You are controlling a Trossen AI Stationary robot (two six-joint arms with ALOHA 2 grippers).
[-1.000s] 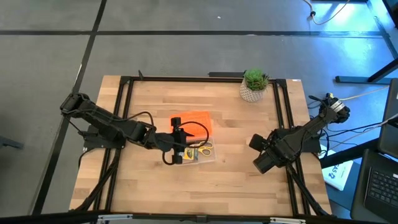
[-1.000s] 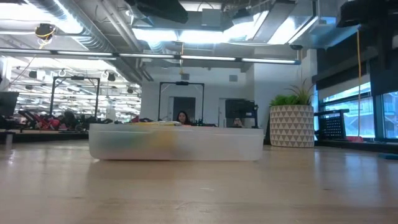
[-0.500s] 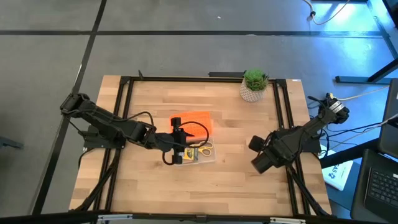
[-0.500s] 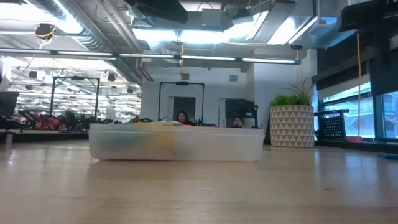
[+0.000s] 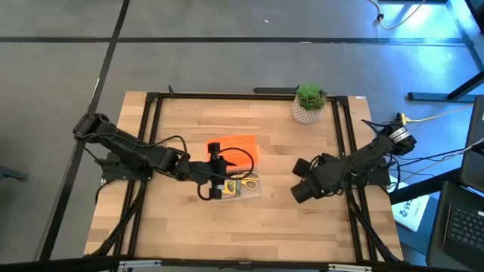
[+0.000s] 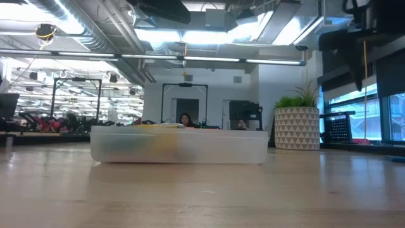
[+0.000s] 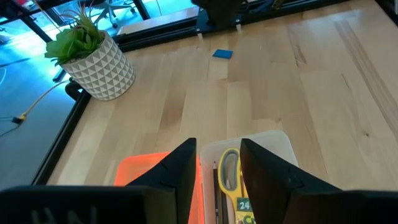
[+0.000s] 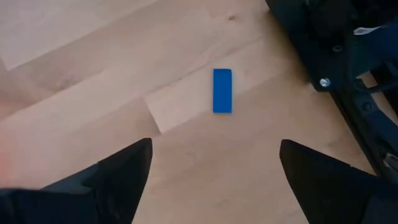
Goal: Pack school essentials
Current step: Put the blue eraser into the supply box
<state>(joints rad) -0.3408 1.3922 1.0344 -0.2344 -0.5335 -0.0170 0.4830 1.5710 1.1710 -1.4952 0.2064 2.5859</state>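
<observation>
A clear case [image 5: 240,183] lies mid-table with yellow-handled scissors [image 7: 229,178] and a green-and-yellow crayon box [image 7: 245,213] inside. Its orange lid [image 5: 239,146] lies just beyond it. My left gripper [image 7: 217,163] hovers over the case's left end; its fingers stand a little apart with nothing between them. A tiny blue piece [image 8: 222,91] lies flat on the wood to the right of the case. My right gripper [image 8: 214,163] hangs above it, pointing steeply down, wide open. In the high view the right gripper [image 5: 299,190] hides the blue piece.
A small potted plant [image 5: 308,103] stands at the far edge, right of centre. Black frame rails [image 5: 344,143] run along the table's sides. Bare wood lies between the case and the near edge. In the low view the case [image 6: 179,145] rests flat on the tabletop.
My right gripper has moved toward the table's left, nearer the case, and has sunk a little. The left arm, the case and the lid have kept still.
</observation>
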